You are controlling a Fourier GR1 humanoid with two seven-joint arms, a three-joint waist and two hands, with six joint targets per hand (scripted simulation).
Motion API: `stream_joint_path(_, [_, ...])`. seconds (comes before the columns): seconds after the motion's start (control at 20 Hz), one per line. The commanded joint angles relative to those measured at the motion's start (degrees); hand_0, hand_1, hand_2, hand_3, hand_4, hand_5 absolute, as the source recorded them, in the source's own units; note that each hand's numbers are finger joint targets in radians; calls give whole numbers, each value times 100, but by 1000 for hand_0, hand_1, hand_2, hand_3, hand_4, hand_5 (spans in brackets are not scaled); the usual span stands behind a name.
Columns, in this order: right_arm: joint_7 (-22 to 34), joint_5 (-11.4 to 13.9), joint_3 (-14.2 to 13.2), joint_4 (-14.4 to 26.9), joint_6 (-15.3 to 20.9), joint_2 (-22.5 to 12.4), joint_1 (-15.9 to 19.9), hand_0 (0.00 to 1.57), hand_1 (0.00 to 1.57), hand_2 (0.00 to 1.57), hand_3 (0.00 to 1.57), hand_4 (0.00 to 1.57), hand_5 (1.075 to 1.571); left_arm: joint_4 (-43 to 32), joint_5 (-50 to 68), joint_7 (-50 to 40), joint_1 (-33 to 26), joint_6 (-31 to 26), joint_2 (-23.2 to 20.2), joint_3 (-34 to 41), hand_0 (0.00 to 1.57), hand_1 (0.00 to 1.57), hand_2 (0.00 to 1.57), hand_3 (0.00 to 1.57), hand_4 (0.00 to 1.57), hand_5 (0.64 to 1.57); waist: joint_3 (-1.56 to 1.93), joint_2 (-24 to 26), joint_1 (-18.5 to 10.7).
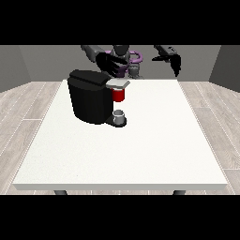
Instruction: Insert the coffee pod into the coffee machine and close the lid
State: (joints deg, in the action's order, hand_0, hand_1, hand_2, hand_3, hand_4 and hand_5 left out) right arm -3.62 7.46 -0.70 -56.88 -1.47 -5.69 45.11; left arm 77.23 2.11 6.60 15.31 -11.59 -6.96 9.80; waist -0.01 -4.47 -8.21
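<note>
Cup: grey, small, upright on the drip base of the coffee machine, below a red thing at the machine.
Coffee machine: black, on the far left part of the white table; light-grey lid section above the red thing.
Hand at the view's left: raised just behind the machine's top, fingers spread, holding nothing.
Hand at the view's right: raised over the far right edge, fingers hanging relaxed, empty.
</note>
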Motion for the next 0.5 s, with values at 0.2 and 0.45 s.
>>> stream_joint_path(0.2, [-63,-40,-66,50,72,269,271,0,0,0,0,126,1571,172,-289,414,-238,263,392,-416,0,0,0,0,165,1571,1,126,-31])
stream_joint_path(0.45, [-542,-266,211,-270,-499,354,-456,0,0,0,0,259,1571,189,-87,414,-507,148,382,-350,0,0,0,0,192,1571,2,499,230])
